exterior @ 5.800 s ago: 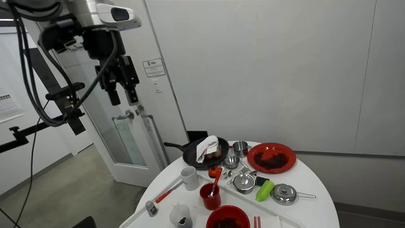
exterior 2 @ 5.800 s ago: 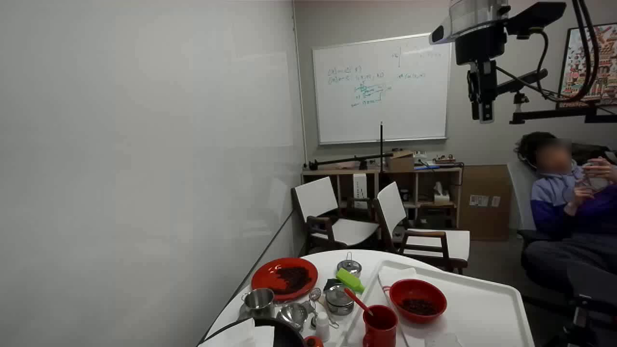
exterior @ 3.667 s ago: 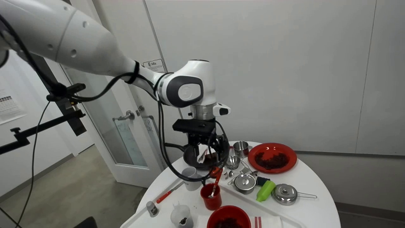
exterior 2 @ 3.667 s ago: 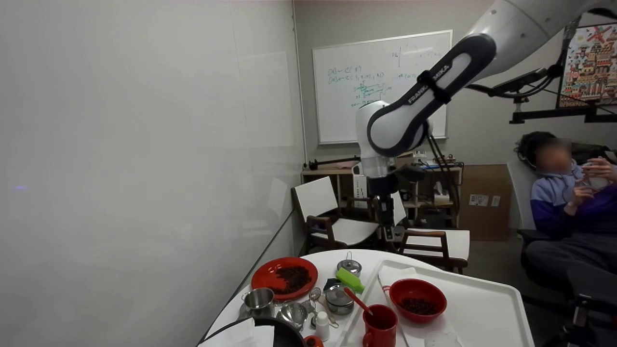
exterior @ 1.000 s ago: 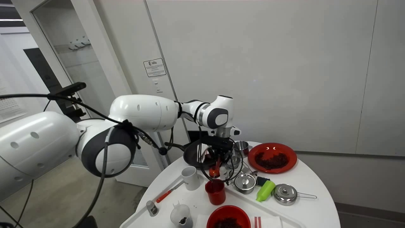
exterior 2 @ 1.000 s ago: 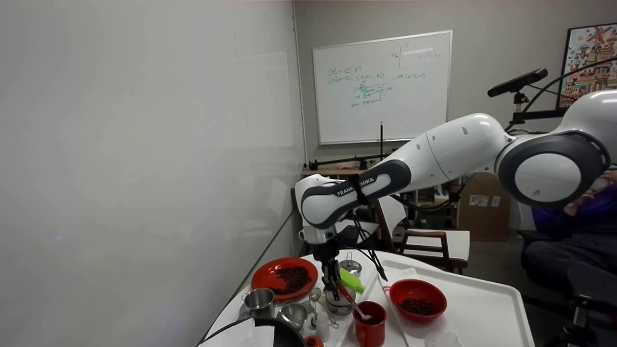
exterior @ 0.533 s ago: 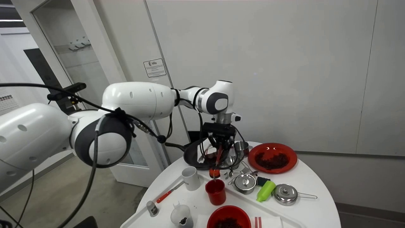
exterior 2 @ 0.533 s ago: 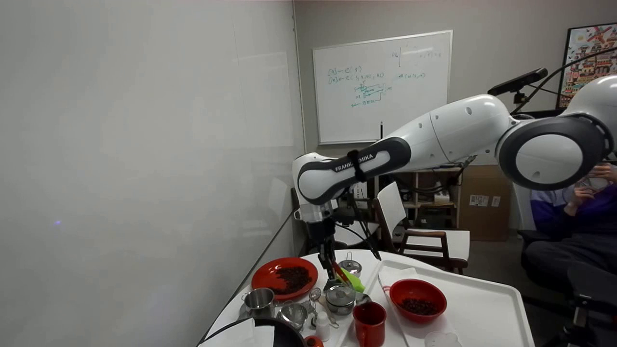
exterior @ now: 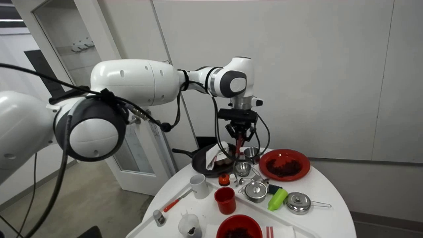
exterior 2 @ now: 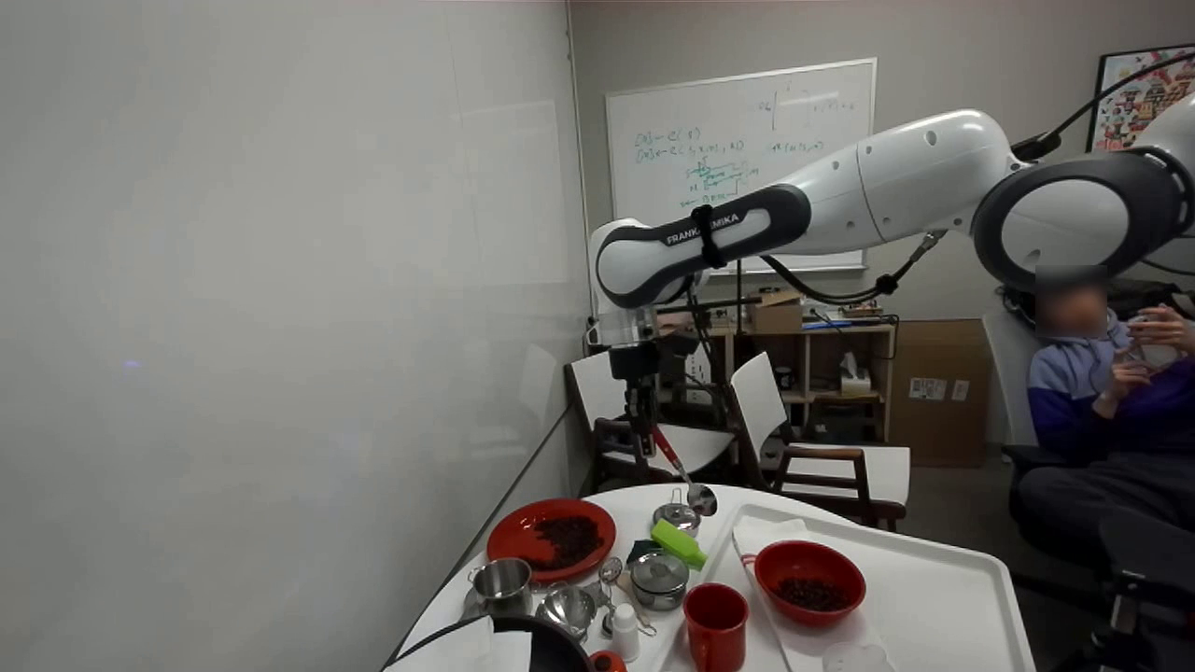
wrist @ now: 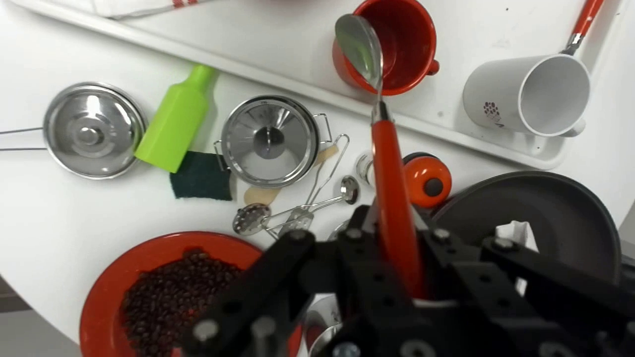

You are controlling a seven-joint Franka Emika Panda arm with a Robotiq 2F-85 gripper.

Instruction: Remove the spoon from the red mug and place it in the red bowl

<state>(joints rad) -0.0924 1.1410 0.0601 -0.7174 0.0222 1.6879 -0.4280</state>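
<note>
My gripper (wrist: 395, 220) is shut on the red handle of the spoon (wrist: 389, 163) in the wrist view. The spoon hangs tilted, its metal bowl end lowest, and in an exterior view it is in the air (exterior 2: 666, 446) above the far part of the table. The red mug (exterior 2: 716, 627) stands upright on the tray, nothing in it that I can see. Beside the mug is the red bowl (exterior: 239, 218), with dark beans in its bottom. From an exterior view the gripper (exterior: 239, 143) is well above the pots, its fingertips partly hidden by cables.
A white tray (exterior 2: 934, 579) carries the mug, the bowl and a white mug (exterior: 199, 186). Around it stand a black pan (exterior: 200, 162), a lidded pot (exterior 2: 659, 581), a green bottle (exterior: 277, 199) and a wide red plate (exterior 2: 504, 541) of beans. A wall rises behind the table.
The open gripper came down from high up and shut on the spoon, which stood in the mug. Over the last second it has lifted the spoon out and upward. The mug has shifted slightly.
</note>
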